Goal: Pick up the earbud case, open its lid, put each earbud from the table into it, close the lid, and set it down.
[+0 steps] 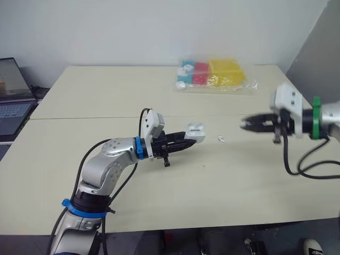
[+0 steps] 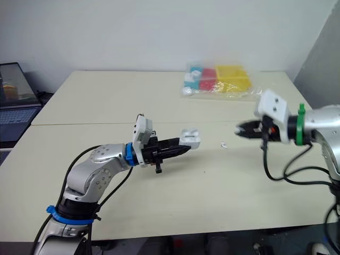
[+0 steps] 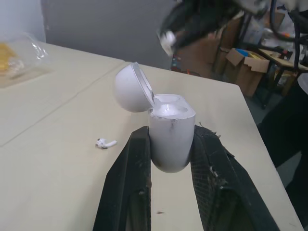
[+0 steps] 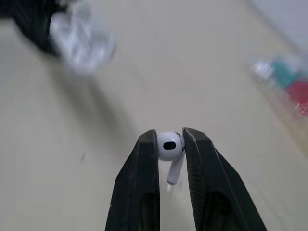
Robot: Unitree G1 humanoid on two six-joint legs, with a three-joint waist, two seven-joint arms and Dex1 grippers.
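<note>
My left gripper [image 1: 192, 139] is shut on the white earbud case [image 3: 169, 136], holding it above the table with its lid [image 3: 132, 88] swung open. A white earbud [image 4: 170, 146] is pinched between the fingers of my right gripper [image 4: 169, 139], which hovers over the table to the right of the case [image 1: 195, 132]. The right gripper [image 1: 245, 125] points toward the case with a gap between them. A second white earbud [image 1: 221, 139] lies on the table between the two grippers, also seen in the left wrist view as the earbud [image 3: 105, 143] beside the case.
A clear bag of coloured items [image 1: 215, 75] lies at the table's far side. A laptop [image 1: 10, 98] stands off the table's left edge. A seam [image 1: 85, 117] crosses the tabletop. Cardboard boxes [image 3: 240, 62] stand beyond the right end.
</note>
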